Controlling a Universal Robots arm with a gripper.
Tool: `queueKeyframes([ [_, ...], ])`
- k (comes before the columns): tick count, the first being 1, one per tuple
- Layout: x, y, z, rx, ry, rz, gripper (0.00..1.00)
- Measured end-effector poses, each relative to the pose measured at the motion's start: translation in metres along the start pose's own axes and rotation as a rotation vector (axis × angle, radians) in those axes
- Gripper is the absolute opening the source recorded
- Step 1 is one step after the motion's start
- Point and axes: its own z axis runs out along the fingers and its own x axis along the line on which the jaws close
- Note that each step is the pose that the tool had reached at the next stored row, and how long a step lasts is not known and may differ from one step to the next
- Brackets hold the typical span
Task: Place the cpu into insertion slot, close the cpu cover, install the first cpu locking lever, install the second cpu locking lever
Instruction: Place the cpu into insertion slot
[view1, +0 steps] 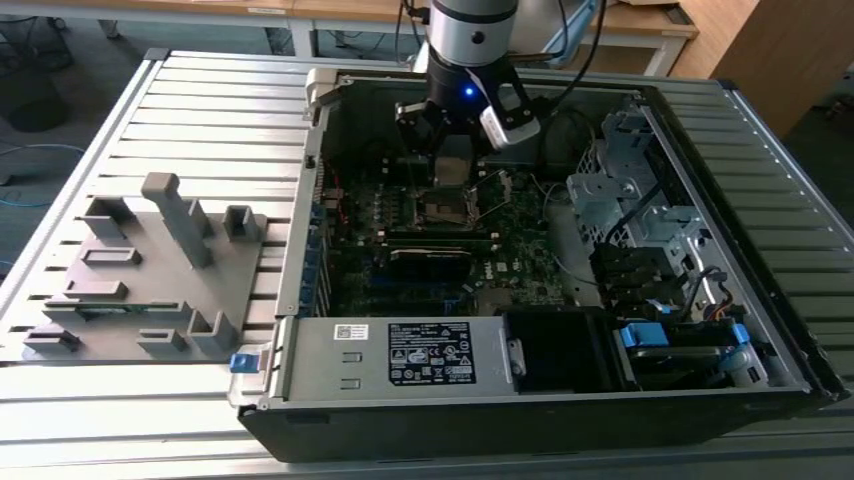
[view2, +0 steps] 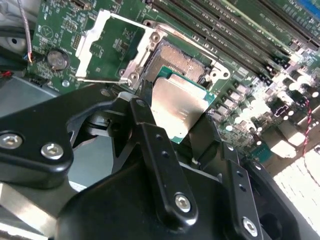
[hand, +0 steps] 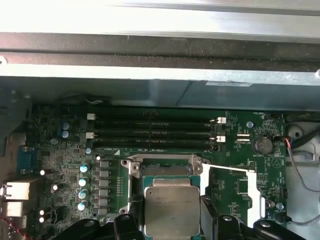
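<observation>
Black and bolted, my gripper (view2: 172, 125) sits closest in the second wrist view. Its two fingers (view2: 150, 127) are pressed against opposite edges of the small flat square cpu (view2: 181, 102) with a dull silver-grey metal face, so I am pinching the chip between them. The first wrist view shows the same gripper (hand: 171, 225) clamped on the cpu (hand: 171, 205).

The chip hangs directly over the small square black insertion slot (view2: 177, 59) (hand: 165, 169) with its silvery metal rim and hides much of it. A strip of the socket bed shows past one edge. Whether the chip touches the socket I cannot tell.

Just beside the slot, the thin silvery square cpu cover (view2: 92, 40) (hand: 254, 192) with a cut-out centre is swung open over the green motherboard (hand: 235, 150). Four long narrow black memory slots (hand: 155, 127) run parallel on the socket's other side.

In the exterior view my gripper (view1: 454, 160) reaches down into the open black computer case (view1: 747, 120), just above the insertion slot (view1: 445, 208). The case lies on a grey slatted metal table (view1: 200, 100). A grey plastic fixture with upright blocks (view1: 147, 270) stands at the exterior view's left.
</observation>
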Motion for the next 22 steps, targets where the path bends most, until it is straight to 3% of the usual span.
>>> queueKeyframes([
  [6,0.0002,-0.0005,0.0068,-0.0002,0.0,0.0,0.54],
  [22,0.0004,-0.0008,0.0116,0.0022,-0.0003,0.004,0.54],
])
